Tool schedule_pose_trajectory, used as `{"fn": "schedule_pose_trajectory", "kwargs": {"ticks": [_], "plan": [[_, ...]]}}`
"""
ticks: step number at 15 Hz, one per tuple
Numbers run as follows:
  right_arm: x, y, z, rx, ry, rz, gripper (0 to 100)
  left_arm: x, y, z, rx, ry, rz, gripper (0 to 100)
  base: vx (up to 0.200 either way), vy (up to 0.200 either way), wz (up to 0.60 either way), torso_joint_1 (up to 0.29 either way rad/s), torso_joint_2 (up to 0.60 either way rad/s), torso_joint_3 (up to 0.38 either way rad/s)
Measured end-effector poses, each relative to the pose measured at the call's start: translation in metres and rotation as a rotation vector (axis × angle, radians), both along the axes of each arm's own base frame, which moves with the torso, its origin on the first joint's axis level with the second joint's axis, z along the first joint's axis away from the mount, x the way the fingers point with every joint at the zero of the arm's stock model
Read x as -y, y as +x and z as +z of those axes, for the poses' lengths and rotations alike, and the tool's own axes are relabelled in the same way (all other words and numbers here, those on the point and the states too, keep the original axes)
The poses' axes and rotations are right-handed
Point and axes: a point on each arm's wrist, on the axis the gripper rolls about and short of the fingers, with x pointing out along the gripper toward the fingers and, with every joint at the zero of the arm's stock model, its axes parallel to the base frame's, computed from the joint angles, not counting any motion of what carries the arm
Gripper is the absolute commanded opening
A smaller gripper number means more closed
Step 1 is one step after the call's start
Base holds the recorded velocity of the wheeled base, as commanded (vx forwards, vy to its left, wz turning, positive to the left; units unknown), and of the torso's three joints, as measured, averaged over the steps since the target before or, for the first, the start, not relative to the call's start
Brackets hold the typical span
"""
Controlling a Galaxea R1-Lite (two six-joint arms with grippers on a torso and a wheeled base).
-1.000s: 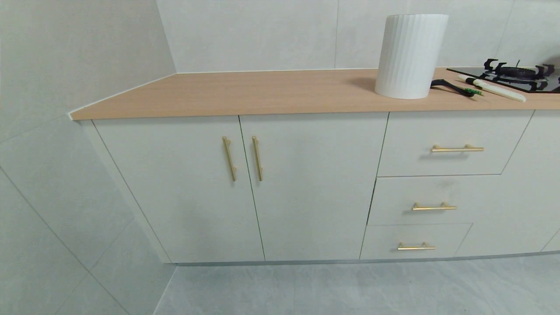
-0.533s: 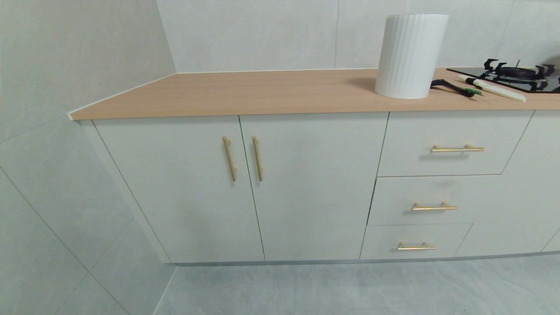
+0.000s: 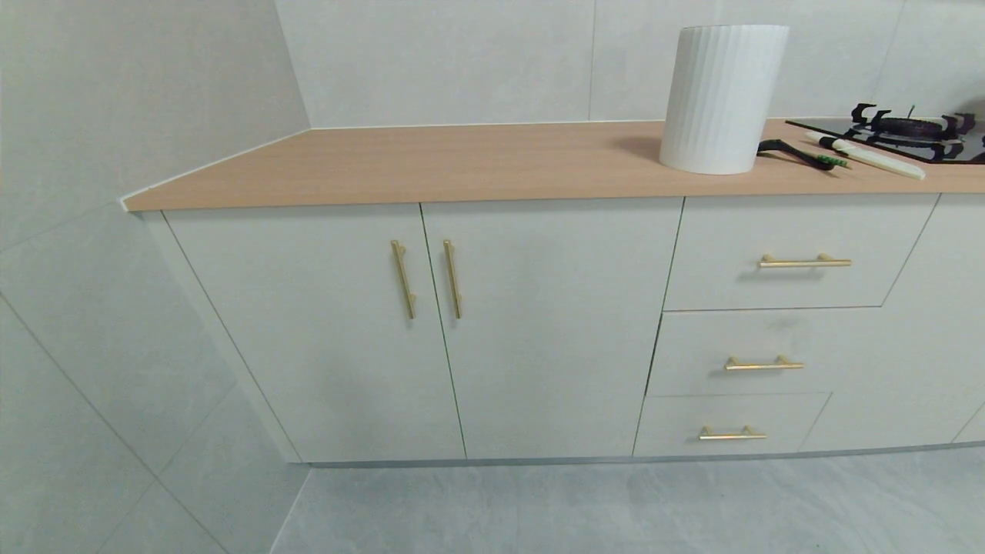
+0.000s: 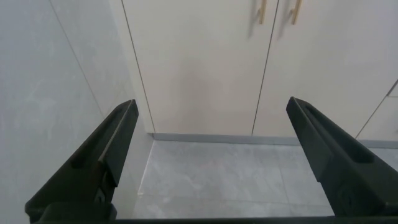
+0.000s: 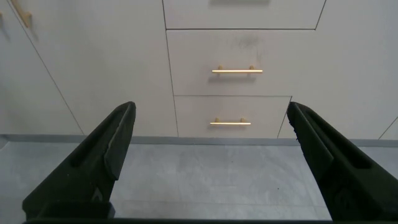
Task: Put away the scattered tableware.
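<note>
Both arms have moved slightly since the earlier frames; every item sits as it did. Left claw (image 4: 210, 106) has its jaws spread wide with nothing between them, low before the doors (image 4: 199, 62) and over the floor (image 4: 217, 180). Right claw (image 5: 210, 106) is likewise spread and empty, low before the drawers (image 5: 249, 56). Farther out, in the head view, the counter (image 3: 431, 161) runs across from 10 to 2 o'clock. A white ribbed holder (image 3: 723, 96) stands upright on it at about 1 o'clock. At the holder's 3 o'clock lies a black tool (image 3: 800, 154), one end close against the holder's base, and just beyond it a white tool (image 3: 866, 155) lies slanted by the edge of the hob (image 3: 950, 148). Whether the two tools touch is not clear. By my reading the task is at its very start: nothing is gripped, and the tableware is still loose on the counter, well apart from both claws. The next move likely calls for raising an arm, probably the right, to counter height at 2 o'clock, then lining the jaws across a tool's thin handle for a flat pinch, ready to drop it into the holder.
</note>
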Motion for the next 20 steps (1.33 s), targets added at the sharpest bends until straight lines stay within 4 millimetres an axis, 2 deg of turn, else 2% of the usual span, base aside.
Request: {"fn": "schedule_pose_trajectory", "kwargs": {"ticks": [5, 13, 16, 20], "plan": [[0.0000, 0.0000, -0.0001, -0.001, 0.000, 0.000, 100, 0.0000, 0.0000, 0.0000, 0.000, 0.000, 0.001, 100, 0.000, -0.200, 0.00, 0.003, 0.00, -0.002], [0.0000, 0.0000, -0.0002, -0.002, 0.000, 0.000, 100, 0.0000, 0.0000, 0.0000, 0.001, -0.011, -0.001, 100, 0.000, 0.000, 0.00, 0.000, 0.00, 0.000], [0.0000, 0.0000, -0.0002, -0.002, 0.000, -0.001, 100, 0.0000, 0.0000, 0.0000, 0.001, -0.008, -0.001, 100, 0.200, 0.000, 0.00, -0.002, 0.00, 0.002], [0.0000, 0.0000, -0.0002, -0.002, 0.000, -0.001, 100, 0.0000, 0.0000, 0.0000, 0.001, -0.015, -0.001, 100, 0.000, 0.000, 0.00, 0.000, 0.00, 0.000]]}}
